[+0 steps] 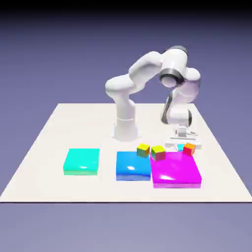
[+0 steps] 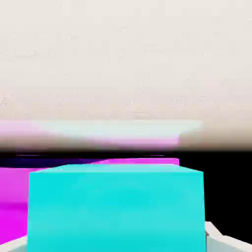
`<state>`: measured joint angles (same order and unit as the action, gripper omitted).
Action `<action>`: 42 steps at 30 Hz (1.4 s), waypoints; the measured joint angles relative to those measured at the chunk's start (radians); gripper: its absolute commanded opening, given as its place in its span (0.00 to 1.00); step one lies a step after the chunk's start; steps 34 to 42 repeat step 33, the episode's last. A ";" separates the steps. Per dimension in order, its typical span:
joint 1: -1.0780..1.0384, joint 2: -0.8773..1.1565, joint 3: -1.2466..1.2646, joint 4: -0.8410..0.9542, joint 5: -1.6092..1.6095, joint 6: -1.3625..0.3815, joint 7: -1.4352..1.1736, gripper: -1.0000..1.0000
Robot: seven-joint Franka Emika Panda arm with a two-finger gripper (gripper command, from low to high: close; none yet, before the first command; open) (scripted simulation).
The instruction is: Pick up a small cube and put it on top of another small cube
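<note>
While low over the table, fingers pinch the small cube.

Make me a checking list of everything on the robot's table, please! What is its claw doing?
Surface: pale table, flat, no spills.
Job's things: small cube with orange top, at the magenta slab's far edge; a small cyan cube fills the hand view.
Clutter: yellow-topped cube, lime-topped cube, turquoise slab, blue slab, magenta slab.
Grippers: claw lowered onto the cyan cube, shut on it.
Cables: nothing seen.
Surroundings: plain blue-violet backdrop.
</note>
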<state>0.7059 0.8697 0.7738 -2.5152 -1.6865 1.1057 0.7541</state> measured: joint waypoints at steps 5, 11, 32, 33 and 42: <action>-0.180 0.046 0.179 0.127 0.194 -0.084 -0.127 0.00; -0.396 0.102 0.384 0.282 0.428 -0.188 -0.259 0.00; -0.883 0.169 0.286 0.510 0.797 -0.334 0.289 1.00; -0.883 0.169 0.286 0.510 0.797 -0.334 0.289 1.00; -0.883 0.169 0.286 0.510 0.797 -0.334 0.289 1.00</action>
